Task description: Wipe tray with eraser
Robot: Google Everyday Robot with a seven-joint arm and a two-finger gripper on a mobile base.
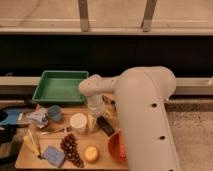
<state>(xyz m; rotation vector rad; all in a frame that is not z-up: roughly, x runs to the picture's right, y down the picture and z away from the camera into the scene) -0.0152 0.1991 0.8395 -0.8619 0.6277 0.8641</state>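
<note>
Right now the gripper [94,116] hangs low over the middle of the table [50,140], w/ a white cup [78,121] on its left & the eraser [105,125] betw. its open jaws. Jaws stand wide, not closed on the eraser; the tips blend w/ a pale yellowish thing below, so can't tell if they touch it. Eraser lies flat on the wood, slanted, betw. the gripper's open jaws & well apart from the tray [60,87]. Tray is green and sits at the back-left of the table. Arm [145,115] fills the right side: a big white link, w/ its elbow bent just right of the tray. Orange bowl [116,147] is at front right, partly behind the arm. Front row: blue sponge [52,155], grapes [70,149], round yellow item [91,153]. Left side: banana [32,142], blue cup [54,113], crumpled wrapper [37,117].
</note>
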